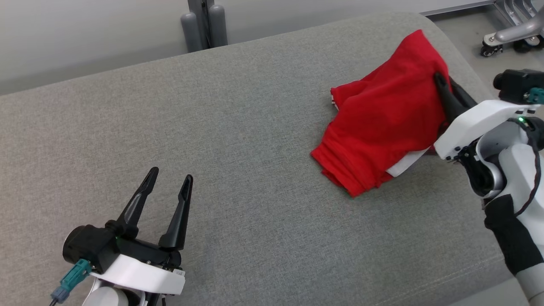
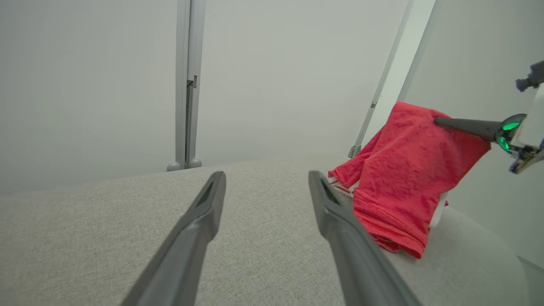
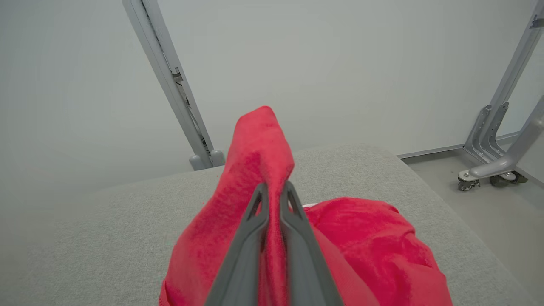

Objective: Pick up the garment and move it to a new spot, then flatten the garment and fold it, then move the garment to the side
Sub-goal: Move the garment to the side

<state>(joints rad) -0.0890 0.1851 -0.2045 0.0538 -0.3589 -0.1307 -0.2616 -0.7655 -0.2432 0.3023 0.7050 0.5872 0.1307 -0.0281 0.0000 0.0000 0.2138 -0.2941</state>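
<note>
The garment [image 1: 382, 123] is red cloth with a white lining showing at its lower edge, bunched at the right end of a grey upholstered surface [image 1: 238, 127]. My right gripper [image 1: 440, 80] is shut on a fold of the garment [image 3: 255, 170] and holds its upper part lifted, while the lower part rests on the cushion. In the left wrist view the garment [image 2: 403, 178] hangs from the right gripper's dark fingers [image 2: 463, 124]. My left gripper [image 1: 169, 176] stands open and holds nothing at the lower left, well away from the cloth; its fingers [image 2: 199, 221] point across bare fabric.
The surface's right edge [image 1: 476, 76] curves down close beside the garment. Beyond it a metal frame leg with castors [image 1: 505, 38] stands on the floor. A grey upright post [image 1: 204, 21] rises behind the far edge, against a pale wall.
</note>
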